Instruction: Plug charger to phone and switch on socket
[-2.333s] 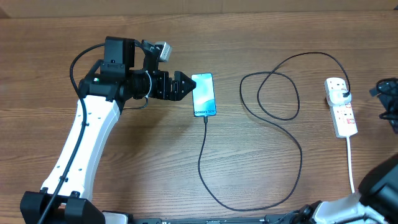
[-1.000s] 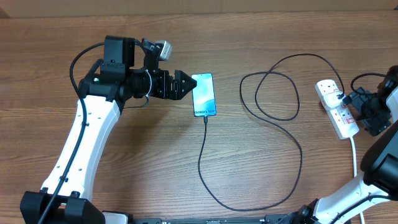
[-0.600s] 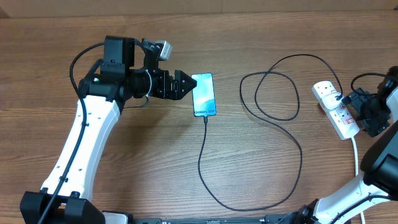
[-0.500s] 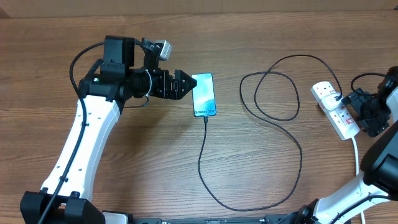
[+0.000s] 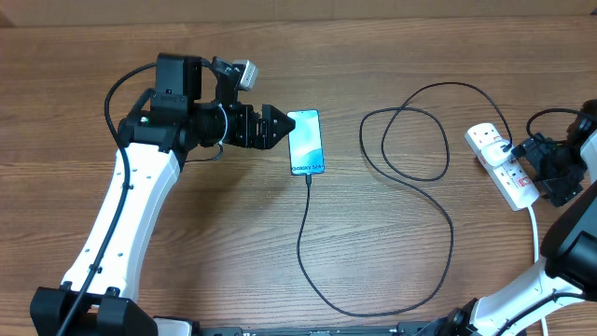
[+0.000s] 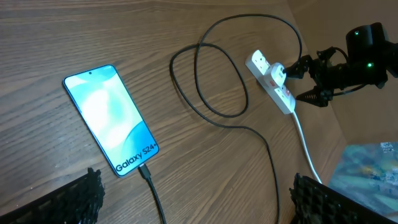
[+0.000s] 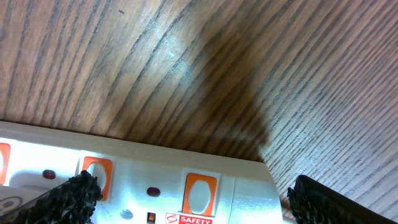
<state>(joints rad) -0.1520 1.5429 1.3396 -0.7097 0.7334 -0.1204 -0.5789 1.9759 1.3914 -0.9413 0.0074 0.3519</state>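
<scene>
While both arms are stationary, note the jaw state first. The right gripper stands fully released, gripping nothing, with its fingers spread about the socket at the 3 o'clock edge of the table. Contact with the strip cannot be confirmed. The left gripper is likewise spread wide and empty, held high above the table, well clear of the phone, which lies flat near the table centre.

The charger leaves the phone at 6 o'clock, sweeps round in loose loops and ends at the socket. Both ends appear seated, so the remaining step is judged to be the switch.

Handling notes:
- The socket is probably light, rigid plastic. Expect it to slide on the wood under a sideways push. Press the rocker straight down with one fingertip, or hold the strip by its long sides.
- The cable is limp and transmits little force. Avoid snagging the loops.
- The phone is smooth, slippery and fragile. Hold it by its long edges only.

View differences:
- The right wrist view alone shows the orange-red rocker switches. It excludes the phone.
- The left wrist view shows the connector entering the phone and the white plug on the strip.
- The overhead view alone shows both arms and the full cable route.
</scene>
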